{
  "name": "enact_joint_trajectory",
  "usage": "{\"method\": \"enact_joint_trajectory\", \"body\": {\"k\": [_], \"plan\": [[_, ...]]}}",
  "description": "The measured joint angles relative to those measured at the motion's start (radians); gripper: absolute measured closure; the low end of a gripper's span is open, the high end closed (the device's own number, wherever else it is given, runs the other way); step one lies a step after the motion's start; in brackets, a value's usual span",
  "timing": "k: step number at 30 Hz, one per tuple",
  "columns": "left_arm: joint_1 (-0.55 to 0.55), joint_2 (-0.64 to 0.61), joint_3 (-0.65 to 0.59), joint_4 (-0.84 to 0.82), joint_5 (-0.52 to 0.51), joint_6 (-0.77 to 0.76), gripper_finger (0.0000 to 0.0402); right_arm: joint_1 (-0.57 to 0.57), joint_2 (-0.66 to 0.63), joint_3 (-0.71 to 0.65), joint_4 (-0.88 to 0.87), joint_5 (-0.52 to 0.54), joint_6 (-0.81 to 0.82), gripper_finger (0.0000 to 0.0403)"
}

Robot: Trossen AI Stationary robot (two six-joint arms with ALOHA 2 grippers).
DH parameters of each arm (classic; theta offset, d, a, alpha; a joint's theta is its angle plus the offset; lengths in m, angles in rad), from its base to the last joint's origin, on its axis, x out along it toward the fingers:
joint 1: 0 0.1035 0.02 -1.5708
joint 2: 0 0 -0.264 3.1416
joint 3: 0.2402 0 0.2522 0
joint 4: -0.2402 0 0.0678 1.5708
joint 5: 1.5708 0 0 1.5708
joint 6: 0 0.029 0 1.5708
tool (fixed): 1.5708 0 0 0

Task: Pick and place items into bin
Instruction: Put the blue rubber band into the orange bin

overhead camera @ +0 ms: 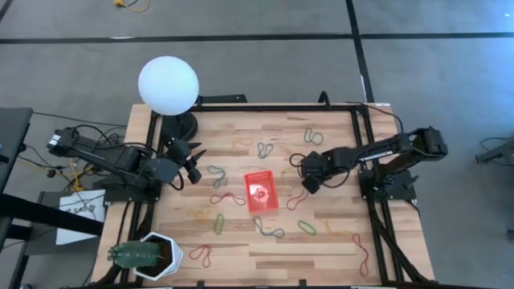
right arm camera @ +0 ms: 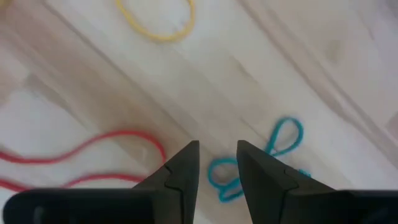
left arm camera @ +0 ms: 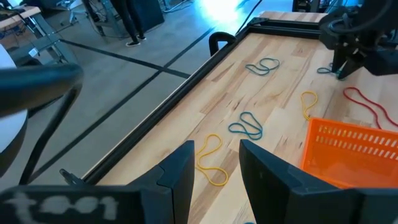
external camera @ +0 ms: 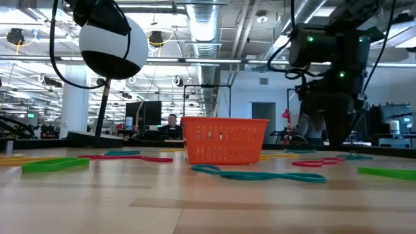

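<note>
The small red bin (overhead camera: pixel 262 193) sits near the middle of the wooden table (overhead camera: pixel 321 249), upright, with something red and pale lying in its bottom; I can't make out how many bands that is. Rubber bands are scattered loose all around it: a red one (overhead camera: pixel 228 197) just beside its left side, a teal one (overhead camera: pixel 217 173) farther left, a green one (overhead camera: pixel 307 227) and a teal one (overhead camera: pixel 270 230) on the near side, and a long red loop (overhead camera: pixel 361 250) down toward the right corner.

The right gripper (overhead camera: pixel 307 185) hangs low over the table just to the right of the bin, pointing down. Its jaws stand a narrow gap apart and hold nothing. Straight below them in its wrist view lie a teal band (right arm camera: pixel 273 155), partly hidden by the fingers, and a red band (right arm camera: pixel 81 155) to one side, with a yellow loop (right arm camera: pixel 158 22) farther off. I can't tell whether the fingertips touch the wood.

The left gripper (overhead camera: pixel 195 164) waits well to the left of the bin, near the table's left edge, raised off the surface. Its jaws are likewise parted by a narrow gap and empty; beyond them lie a yellow band (left arm camera: pixel 211 158) and a teal band (left arm camera: pixel 247 126) on the wood.

A white globe lamp (overhead camera: pixel 168 85) stands at the far left corner, and a white hexagonal pot (overhead camera: pixel 152 255) with a green plant at the near left corner.
</note>
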Motion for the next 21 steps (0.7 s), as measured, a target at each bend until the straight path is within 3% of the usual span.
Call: {"method": "enact_joint_trajectory", "body": {"k": [7,21], "plan": [[0.000,0.000,0.000,0.000,0.000,0.000,0.0283,0.000,0.006,0.000,-0.104,0.024,0.086,0.0301],[0.000,0.000,0.000,0.000,0.001,0.000,0.0283,0.000,0.144,0.001,-0.075,0.025,0.123,0.0301]]}}
